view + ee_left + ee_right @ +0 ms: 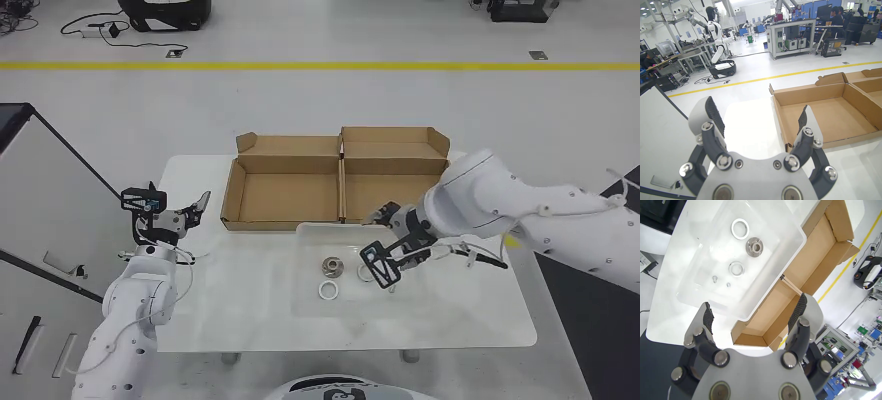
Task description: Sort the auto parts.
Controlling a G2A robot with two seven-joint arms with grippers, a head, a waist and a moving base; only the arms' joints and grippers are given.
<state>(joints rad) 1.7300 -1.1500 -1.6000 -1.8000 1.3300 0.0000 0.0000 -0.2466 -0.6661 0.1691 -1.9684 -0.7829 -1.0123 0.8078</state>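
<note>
A clear plastic tray [303, 300] in the middle of the table holds the parts. In the right wrist view its wall [791, 247] encloses a large ring [740, 229], a flanged metal hub [754, 247], a smaller ring [736, 268] and two small bolts [714, 278] [728, 284]. From above I see the hub [330, 265] and the large ring [328, 290]. My right gripper [380, 265] [755, 306] hangs open and empty over the tray's back right part. At the table's left edge, my left gripper [195, 210] [758, 108] is open and holds nothing.
Two open cardboard boxes stand side by side at the back of the table, the left box [283, 190] [829, 113] and the right box [393, 185] [815, 256]. A white panel [50, 190] leans beside the table's left side.
</note>
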